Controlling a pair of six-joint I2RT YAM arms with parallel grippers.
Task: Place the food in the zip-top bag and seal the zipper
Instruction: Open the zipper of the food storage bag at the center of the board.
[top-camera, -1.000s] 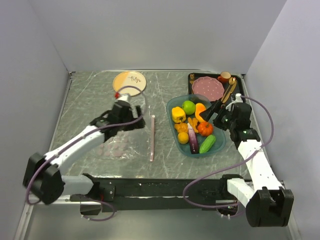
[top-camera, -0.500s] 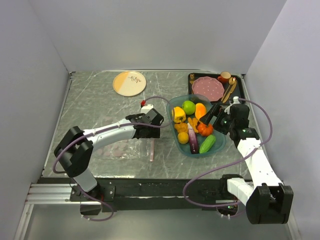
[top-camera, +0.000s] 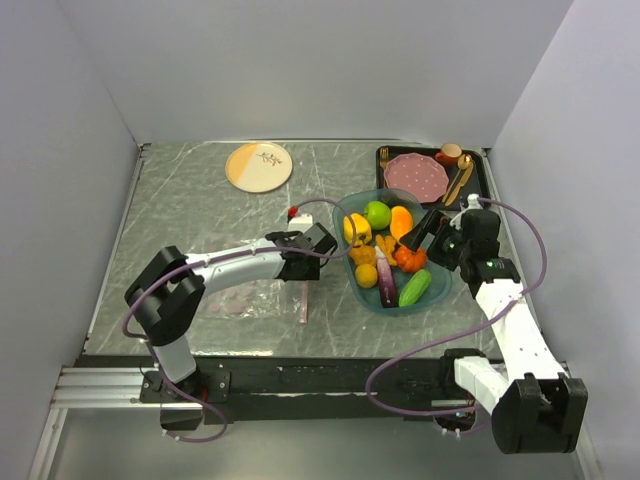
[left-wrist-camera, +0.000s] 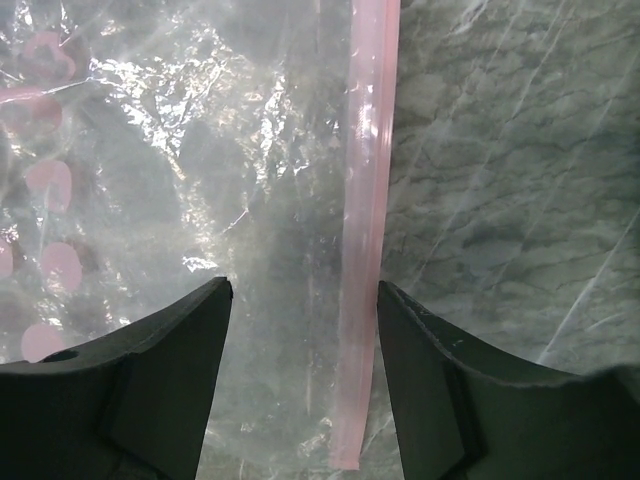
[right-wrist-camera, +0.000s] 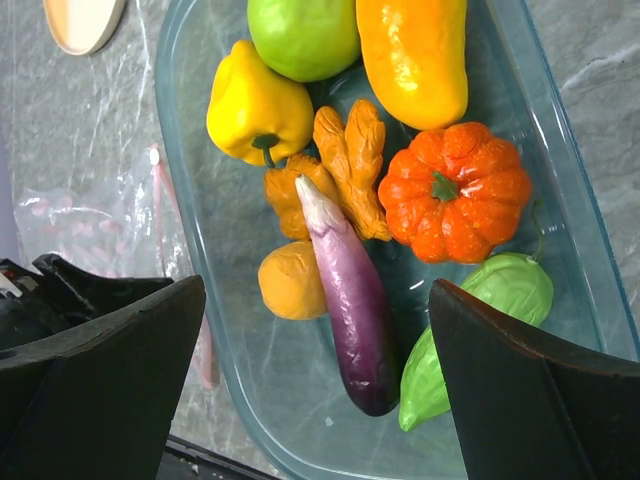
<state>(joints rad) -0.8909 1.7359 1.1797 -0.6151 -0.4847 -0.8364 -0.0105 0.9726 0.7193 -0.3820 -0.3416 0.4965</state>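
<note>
**Top view.** The left gripper (top-camera: 318, 241) sits just beside the left rim of the teal tray (top-camera: 339, 213). A second ago it was a little farther left and higher up, over the zipper-side half of the zip-top bag (top-camera: 240, 296). Half a second ago it was already swinging across. It now hangs over the zipper (top-camera: 303, 301), which lies left of the tray and runs parallel to its long side. The bag itself looks unmoved. The right gripper (top-camera: 426, 228) hovers over the right half of the tray, much where it was. All the food (top-camera: 385, 255) is still in the tray, so nothing has been bagged yet.

**Left wrist view.** The fingers stand apart, with the bag's (left-wrist-camera: 200, 150) edge between them. The zipper (left-wrist-camera: 365, 250) runs close along the inside of the tray-side finger. Nothing is pinched yet. The arm's move suggests it is lining up to take the bag's mouth, probably to lift it open. The film is glossy, so I can't say whether the fingertips touch it.

**Right wrist view.** The jaws are spread wide and empty above the tray (right-wrist-camera: 175, 130). Under them lie the eggplant, a round orange fruit and a long green vegetable. The bag (right-wrist-camera: 90, 215) shows just beyond the tray's left rim.
</note>
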